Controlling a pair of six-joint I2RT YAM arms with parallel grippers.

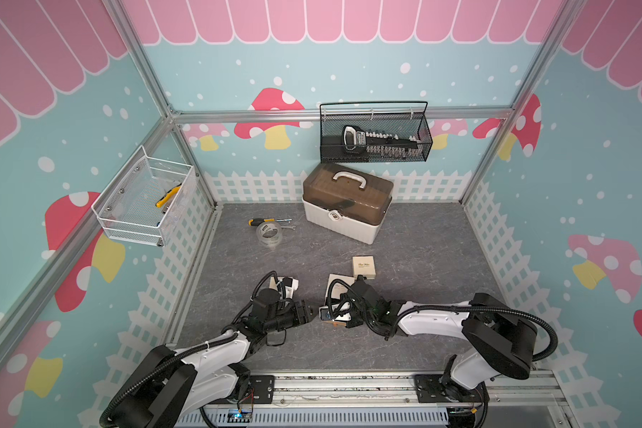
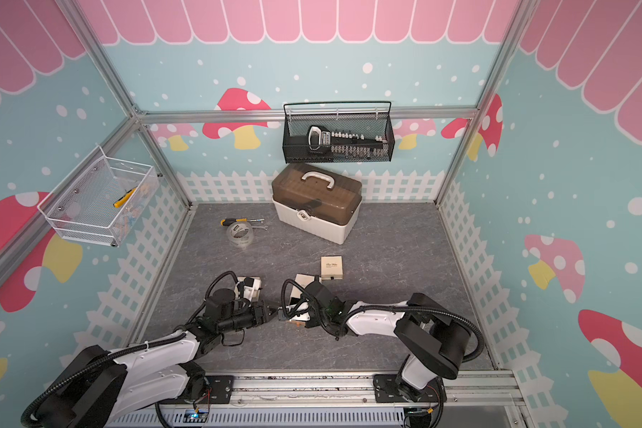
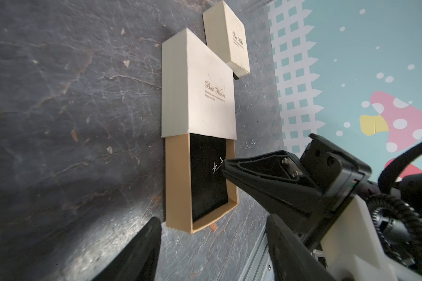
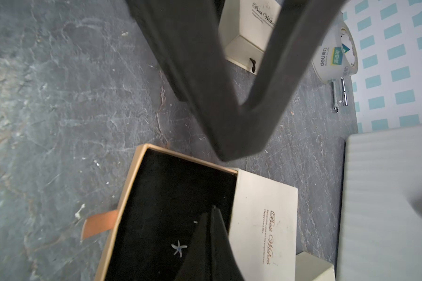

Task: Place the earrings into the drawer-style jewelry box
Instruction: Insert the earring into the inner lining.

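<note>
The drawer-style jewelry box [image 3: 197, 82] is a cream sleeve with its tan drawer [image 3: 178, 180] pulled out, black lining showing. One star-shaped earring [image 4: 179, 248] lies on the lining beside my right gripper [image 4: 212, 210], which is shut, tips low over the drawer. The left wrist view shows the same earring [image 3: 214, 167] at the right fingertips. Another tiny silvery earring [image 3: 250, 143] lies on the table beside the sleeve. My left gripper [image 3: 215, 248] stands open and empty just short of the drawer's front, near its pull tab [image 3: 213, 227]. In both top views the arms hide the drawer.
A smaller cream box [image 1: 364, 266] sits just behind the jewelry box, another cream box [image 4: 249, 36] under the left arm. Further back are a tape roll [image 1: 269, 233], a screwdriver [image 1: 264, 221] and a white toolbox [image 1: 347, 205]. Wire baskets hang on the walls.
</note>
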